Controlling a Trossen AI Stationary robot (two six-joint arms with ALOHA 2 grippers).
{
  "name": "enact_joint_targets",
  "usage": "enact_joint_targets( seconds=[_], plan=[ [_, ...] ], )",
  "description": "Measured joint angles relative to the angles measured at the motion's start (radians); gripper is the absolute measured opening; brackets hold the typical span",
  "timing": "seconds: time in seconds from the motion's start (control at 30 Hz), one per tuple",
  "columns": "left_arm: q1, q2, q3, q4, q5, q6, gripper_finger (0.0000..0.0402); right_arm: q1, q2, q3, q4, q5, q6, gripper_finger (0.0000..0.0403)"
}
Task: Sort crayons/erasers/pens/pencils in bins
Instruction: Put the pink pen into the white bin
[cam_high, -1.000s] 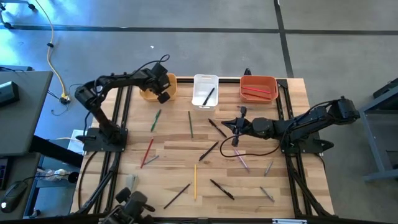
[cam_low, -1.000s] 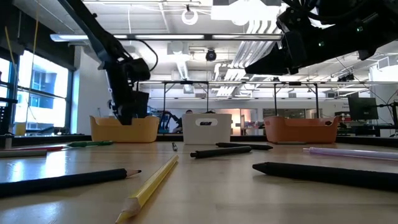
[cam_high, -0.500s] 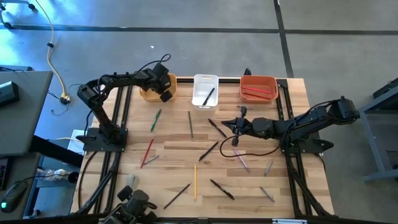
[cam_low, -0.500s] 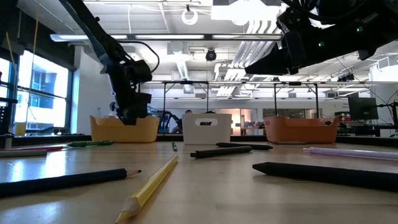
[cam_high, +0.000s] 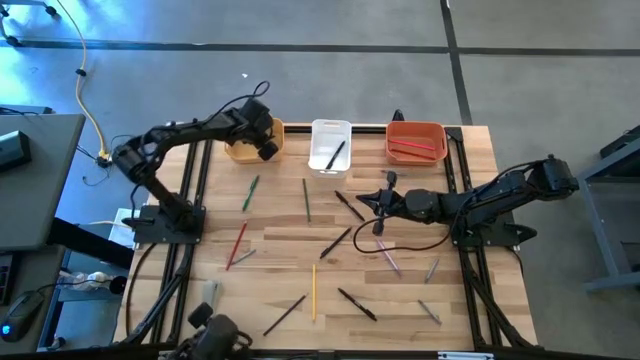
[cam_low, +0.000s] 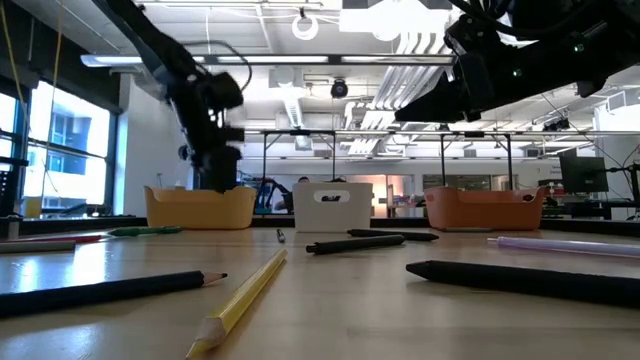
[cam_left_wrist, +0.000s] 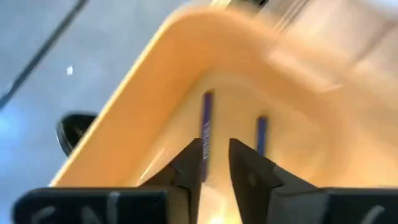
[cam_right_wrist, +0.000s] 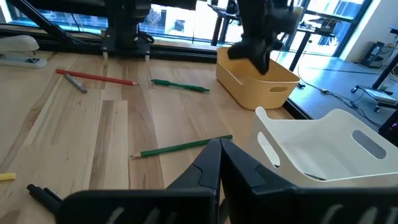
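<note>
My left gripper (cam_high: 264, 149) hangs over the yellow-orange bin (cam_high: 238, 152) at the far left, fingers slanting down and a little apart, with nothing between them (cam_left_wrist: 215, 163). Two short purple sticks (cam_left_wrist: 206, 129) lie on that bin's floor. The white bin (cam_high: 330, 146) holds a black pen (cam_high: 336, 154). Red pencils (cam_high: 415, 148) lie in the red-orange bin (cam_high: 416, 130). My right gripper (cam_high: 372, 201) waits shut above the table's middle. Loose on the wood lie green pens (cam_high: 249, 193), a red pencil (cam_high: 237, 243), a yellow pencil (cam_high: 313, 290) and black pens (cam_high: 335, 242).
More sticks lie scattered at the near right: a pink one (cam_high: 387, 256), grey ones (cam_high: 431, 268) and a black pen (cam_high: 357, 304). Another black pen (cam_high: 349, 206) lies just beside my right gripper. The three bins line the far edge, and a pale stapler sits at the table's near left.
My left gripper has risen from inside the yellow-orange bin to just above its rim. My right arm has kept still.
</note>
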Motion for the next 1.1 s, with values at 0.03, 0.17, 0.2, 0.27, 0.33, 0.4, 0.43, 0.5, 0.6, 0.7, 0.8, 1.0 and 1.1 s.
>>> enact_joint_targets(
  seconds=[0.03, 0.17, 0.2, 0.27, 0.33, 0.4, 0.43, 0.5, 0.6, 0.7, 0.8, 1.0, 1.1],
  plan=[
    [-0.016, -0.031, 0.000, -0.006, 0.000, -0.010, 0.0049, 0.000, 0.000, 0.000, 0.000, 0.000, 0.000, 0.0000],
    [-0.090, -0.157, -0.009, -0.024, 0.003, -0.035, 0.0010, 0.000, 0.000, 0.000, 0.000, -0.001, 0.000, 0.0000],
    [-0.112, -0.189, -0.018, -0.027, 0.002, -0.044, 0.0005, 0.000, 0.000, 0.000, -0.002, -0.005, 0.000, 0.0000],
    [-0.159, -0.252, -0.048, -0.022, 0.002, -0.070, 0.0004, 0.000, 0.000, 0.000, -0.010, -0.007, 0.002, 0.0000],
    [-0.211, -0.313, -0.093, 0.005, 0.008, -0.101, 0.0006, 0.000, 0.000, 0.000, -0.018, -0.007, 0.005, 0.0000],
    [-0.266, -0.373, -0.154, 0.061, 0.025, -0.124, 0.0004, 0.000, 0.000, 0.000, -0.021, -0.006, 0.006, 0.0000],
    [-0.292, -0.401, -0.188, 0.098, 0.032, -0.135, 0.0002, 0.000, 0.000, 0.000, -0.022, -0.006, 0.006, 0.0000],
    [-0.346, -0.456, -0.264, 0.190, 0.054, -0.140, 0.0001, 0.000, 0.000, 0.000, -0.022, -0.006, 0.007, 0.0000],
    [-0.418, -0.523, -0.378, 0.349, 0.094, -0.146, 0.0001, 0.000, 0.000, 0.000, -0.032, -0.006, 0.025, 0.0000],
    [-0.472, -0.575, -0.489, 0.524, 0.167, -0.146, 0.0000, 0.000, 0.000, 0.000, -0.032, -0.005, 0.021, 0.0000],
    [-0.514, -0.614, -0.582, 0.704, 0.238, -0.160, 0.0000, -0.002, 0.000, 0.000, -0.018, 0.007, 0.025, 0.0000],
    [-0.583, -0.640, -0.718, 1.007, 0.311, -0.175, 0.0000, 0.009, 0.000, 0.000, -0.022, -0.033, 0.107, 0.0000],
    [-0.613, -0.640, -0.773, 1.112, 0.311, -0.174, 0.0000, 0.044, 0.000, 0.020, -0.099, -0.044, 0.191, 0.0000]
  ],
)
